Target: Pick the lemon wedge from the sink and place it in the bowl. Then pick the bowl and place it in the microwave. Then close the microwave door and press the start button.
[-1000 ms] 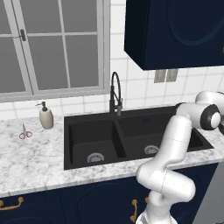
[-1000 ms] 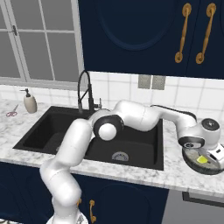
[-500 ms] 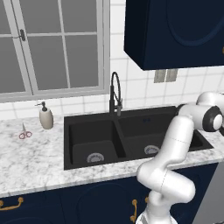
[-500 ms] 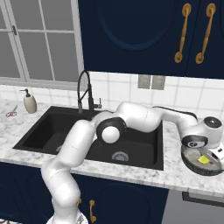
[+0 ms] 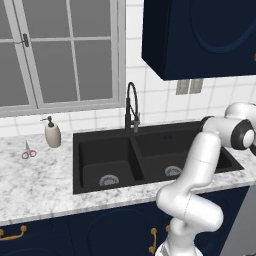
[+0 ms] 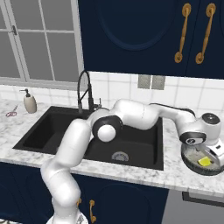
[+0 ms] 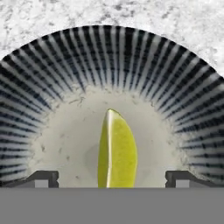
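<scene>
1. Resting on the pale floor of the bowl [image 7: 109,57], the lemon wedge [image 7: 117,151] lies free, its pointed tip toward twelve o'clock in the hand view.
2. The gripper [image 7: 112,178] hangs directly over the bowl, released and spread wide: one dark fingertip sits at about eight o'clock of the wedge, the other at about four o'clock, and neither touches the fruit.
3. The bowl's inner wall carries dark and light radial stripes running all round the sandy centre; speckled marble counter [image 7: 52,17] shows beyond its rim at twelve o'clock.
4. In the right base view the bowl [image 6: 194,163] stands on the counter at three o'clock of the sink [image 6: 52,131], just past the basin's right edge, with the lemon wedge [image 6: 204,162] a small yellow patch inside it.
5. There the gripper [image 6: 216,153] and the white wrist cover the bowl's upper part.
6. The black faucet [image 6: 84,89] rises at twelve o'clock of the sink.
7. A soap dispenser [image 5: 52,134] and small red-handled scissors [image 5: 28,152] lie on the counter at nine o'clock of the sink [image 5: 107,155] in the left base view.
8. A window [image 5: 60,50] sits above them, and dark blue cabinets [image 6: 131,35] hang over the counter.
</scene>
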You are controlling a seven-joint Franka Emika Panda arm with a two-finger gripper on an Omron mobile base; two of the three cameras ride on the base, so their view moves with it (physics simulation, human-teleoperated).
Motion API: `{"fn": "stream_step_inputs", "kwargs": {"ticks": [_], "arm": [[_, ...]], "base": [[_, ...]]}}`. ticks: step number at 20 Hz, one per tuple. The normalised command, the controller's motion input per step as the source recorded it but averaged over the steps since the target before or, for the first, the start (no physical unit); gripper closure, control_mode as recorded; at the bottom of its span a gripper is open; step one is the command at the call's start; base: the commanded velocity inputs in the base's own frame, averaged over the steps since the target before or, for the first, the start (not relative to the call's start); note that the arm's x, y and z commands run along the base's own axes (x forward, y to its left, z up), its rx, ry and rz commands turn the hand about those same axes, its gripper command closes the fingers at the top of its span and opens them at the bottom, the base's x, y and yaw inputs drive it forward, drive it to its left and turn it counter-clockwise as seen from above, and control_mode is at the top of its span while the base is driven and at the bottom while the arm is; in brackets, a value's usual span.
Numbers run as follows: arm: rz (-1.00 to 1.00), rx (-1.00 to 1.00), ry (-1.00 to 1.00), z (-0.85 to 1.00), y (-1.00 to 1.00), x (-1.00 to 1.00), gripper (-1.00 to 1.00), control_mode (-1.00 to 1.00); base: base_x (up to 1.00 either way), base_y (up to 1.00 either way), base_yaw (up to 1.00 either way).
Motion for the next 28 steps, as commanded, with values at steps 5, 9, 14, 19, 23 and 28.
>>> {"fn": "stream_step_inputs", "kwargs": {"ticks": [5,9,14,19,23,28], "arm": [[0.00,-0.02,0.00,0.72,0.48,-0.04,-1.00,-1.00],[0.01,-0.02,0.04,0.43,0.62,0.00,-1.00,-1.00],[0.08,0.00,0.17,-0.04,0.58,0.25,-1.00,-1.00],[0.13,-0.02,0.19,-0.24,0.17,0.35,-1.00,-1.00],[0.07,0.00,0.18,-0.12,-0.07,0.30,-1.00,-1.00],[0.03,0.00,0.19,-0.30,-0.20,0.45,-1.00,-1.00]], "base": [[0.00,0.00,0.00],[0.00,0.00,0.00],[0.00,0.00,0.00],[0.00,0.00,0.00],[0.00,0.00,0.00],[0.00,0.00,0.00]]}}
